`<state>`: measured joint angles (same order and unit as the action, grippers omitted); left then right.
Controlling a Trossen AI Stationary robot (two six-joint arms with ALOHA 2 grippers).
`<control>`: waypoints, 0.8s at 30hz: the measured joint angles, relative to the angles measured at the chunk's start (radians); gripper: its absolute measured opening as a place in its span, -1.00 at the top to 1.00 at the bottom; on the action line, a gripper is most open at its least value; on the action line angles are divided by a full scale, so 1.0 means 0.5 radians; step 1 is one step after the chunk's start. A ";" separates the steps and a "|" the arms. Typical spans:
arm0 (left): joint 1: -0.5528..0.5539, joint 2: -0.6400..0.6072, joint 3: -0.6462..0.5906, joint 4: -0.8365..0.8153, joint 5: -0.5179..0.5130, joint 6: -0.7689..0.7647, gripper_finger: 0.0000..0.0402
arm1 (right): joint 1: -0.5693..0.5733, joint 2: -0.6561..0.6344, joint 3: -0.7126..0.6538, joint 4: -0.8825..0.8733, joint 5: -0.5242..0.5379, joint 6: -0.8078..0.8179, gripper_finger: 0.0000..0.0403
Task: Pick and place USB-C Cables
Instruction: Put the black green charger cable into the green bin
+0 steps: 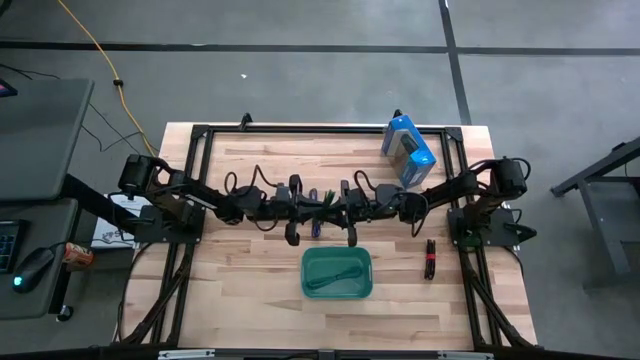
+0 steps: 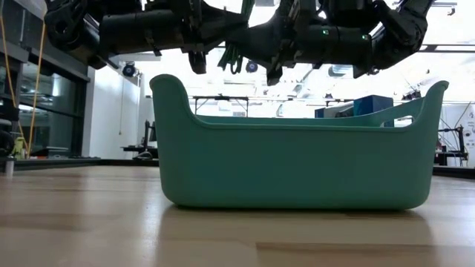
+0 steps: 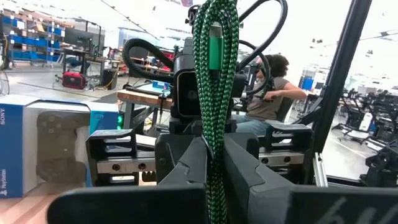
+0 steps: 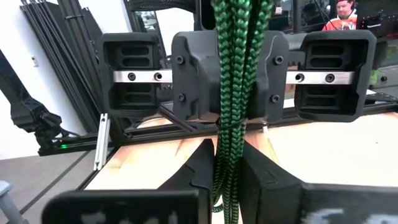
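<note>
High view: my left gripper (image 1: 293, 236) and right gripper (image 1: 351, 236) both pinch the green cable (image 1: 322, 207) mid-air beyond the teal tub (image 1: 337, 291); uneven release could drop it outside.

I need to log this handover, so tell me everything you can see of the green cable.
The green cable is a short bundle of several strands with a braided green-and-black sheath, and one metallic green plug shows near its upper end. It hangs upright in mid-air above the table, behind the teal tub. The left gripper and right gripper both pinch it from opposite sides.
</note>
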<state>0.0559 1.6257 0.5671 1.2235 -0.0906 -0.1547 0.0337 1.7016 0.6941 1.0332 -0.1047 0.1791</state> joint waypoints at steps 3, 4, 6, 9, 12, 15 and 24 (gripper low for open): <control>0.000 0.000 0.000 -0.002 0.000 0.001 0.93 | 0.000 0.000 0.000 -0.003 -0.001 -0.002 0.91; 0.000 0.000 0.000 -0.003 0.000 0.001 0.91 | 0.000 0.000 0.000 -0.004 -0.001 -0.002 0.91; 0.001 0.001 0.000 -0.004 0.000 0.013 0.84 | 0.000 0.000 0.000 -0.006 -0.001 -0.001 0.91; 0.002 0.000 0.001 -0.001 -0.002 0.024 0.71 | 0.000 0.000 0.000 -0.021 -0.003 0.000 0.91; 0.002 -0.009 -0.004 -0.021 0.021 0.053 0.54 | 0.000 0.001 0.000 -0.023 -0.010 0.000 0.91; 0.002 -0.080 -0.026 -0.095 0.031 0.055 0.36 | 0.000 -0.009 -0.004 -0.045 -0.017 0.000 0.91; 0.035 -0.630 -0.076 -0.935 0.037 0.215 0.03 | 0.010 -0.343 -0.023 -0.657 0.105 -0.111 0.91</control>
<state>0.0734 1.3106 0.5289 0.7559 -0.0722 -0.0473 0.0386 1.5303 0.6827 0.7044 -0.0520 0.1235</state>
